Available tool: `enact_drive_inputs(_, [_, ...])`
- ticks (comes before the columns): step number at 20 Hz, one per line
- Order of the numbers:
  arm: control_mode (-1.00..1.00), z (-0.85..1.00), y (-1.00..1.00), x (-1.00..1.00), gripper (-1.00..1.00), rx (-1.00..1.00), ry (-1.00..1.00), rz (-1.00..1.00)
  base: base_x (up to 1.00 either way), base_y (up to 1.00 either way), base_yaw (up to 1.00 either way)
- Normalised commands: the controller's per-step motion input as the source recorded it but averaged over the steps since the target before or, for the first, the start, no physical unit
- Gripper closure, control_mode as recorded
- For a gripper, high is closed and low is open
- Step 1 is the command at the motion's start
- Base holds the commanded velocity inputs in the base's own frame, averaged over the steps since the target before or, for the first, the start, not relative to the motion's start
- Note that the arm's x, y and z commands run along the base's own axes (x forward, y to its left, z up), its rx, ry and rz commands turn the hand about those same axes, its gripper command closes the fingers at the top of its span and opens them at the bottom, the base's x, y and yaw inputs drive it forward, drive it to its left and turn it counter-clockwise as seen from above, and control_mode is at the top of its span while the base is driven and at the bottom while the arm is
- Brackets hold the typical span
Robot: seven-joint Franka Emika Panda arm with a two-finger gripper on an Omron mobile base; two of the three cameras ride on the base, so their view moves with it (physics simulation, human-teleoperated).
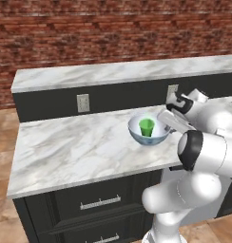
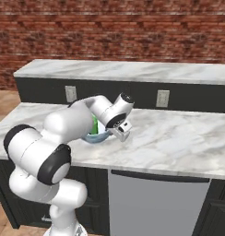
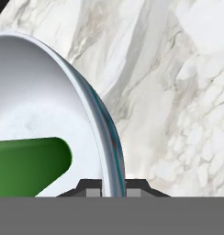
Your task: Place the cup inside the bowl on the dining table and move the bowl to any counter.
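Bowl [image 1: 149,133] with cup [image 1: 146,126] inside, held just above counter [image 1: 80,147].
Gripper [image 3: 114,192] was nearly closed, both fingers pinching the bowl's rim.

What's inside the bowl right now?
The green cup stands in the bowl, upright in the left base view. The bowl's floor under the cup is covered. The jaws pinch the bowl's rim in the hand view.

bowl [image 2: 97,136] mostly behind arm, cup [image 3: 26,165] cut by edge
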Motion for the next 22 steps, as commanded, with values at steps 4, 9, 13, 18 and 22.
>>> enact_drive_inputs(4, [-1.0,-0.28,0.0,0.04,1.0,0.0,0.0,0.0,0.0,0.0,0.0])
enact_drive_inputs(9, [-1.0,-0.25,0.0,0.02,1.0,0.0,0.0,0.0,0.0,0.0,0.0])
enact_drive_inputs(13, [-1.0,-0.21,0.0,0.02,1.0,0.0,0.0,0.0,0.0,0.0,0.0])
enact_drive_inputs(18, [-1.0,-0.18,0.0,0.01,1.0,0.0,0.0,0.0,0.0,0.0,0.0])
enact_drive_inputs(22, [-1.0,-0.19,0.0,0.01,1.0,0.0,0.0,0.0,0.0,0.0,0.0])
